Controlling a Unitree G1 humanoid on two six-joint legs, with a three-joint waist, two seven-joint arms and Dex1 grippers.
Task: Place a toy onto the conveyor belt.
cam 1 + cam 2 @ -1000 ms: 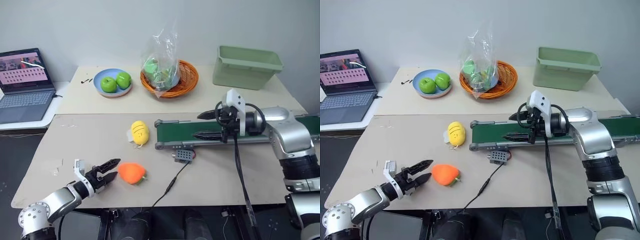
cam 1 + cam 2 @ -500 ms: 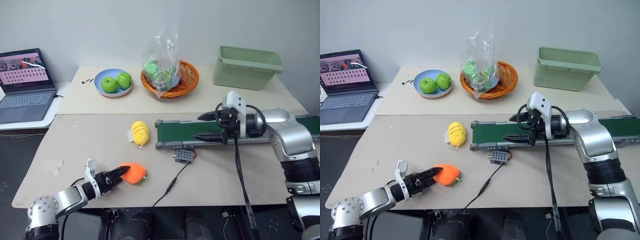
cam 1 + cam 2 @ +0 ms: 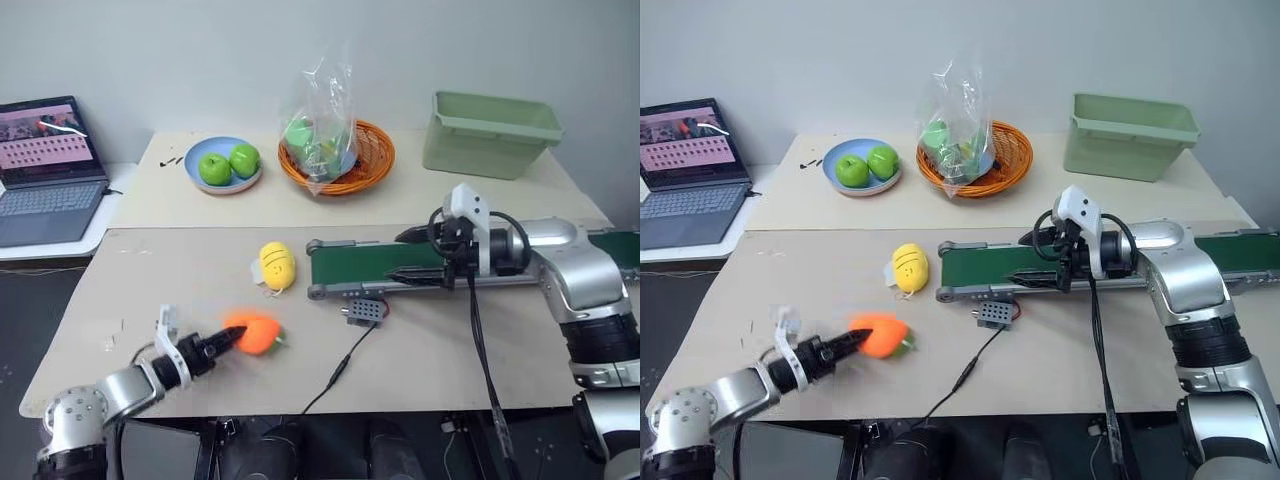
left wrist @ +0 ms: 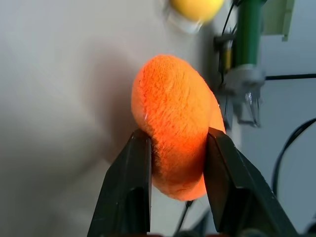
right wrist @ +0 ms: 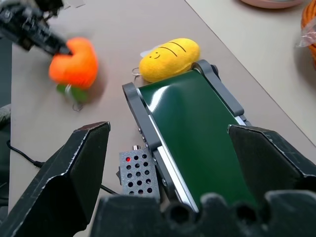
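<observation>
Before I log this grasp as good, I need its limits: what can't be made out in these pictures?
- Orange toy: its far side, hidden by its own bulk and the left gripper shut on it, left wrist view.
- Conveyor belt: its far end, hidden behind the right gripper and arm, left eye view.
- Bag contents: blurred by crinkled plastic.

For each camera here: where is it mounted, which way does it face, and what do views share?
Left and right eye: on the head, facing forward and down over the table; both arms show.
Left wrist: looks along the left pincer shut on the orange toy.
Right wrist: looks along the open right pincer onto the conveyor belt.
All share toy and belt.
</observation>
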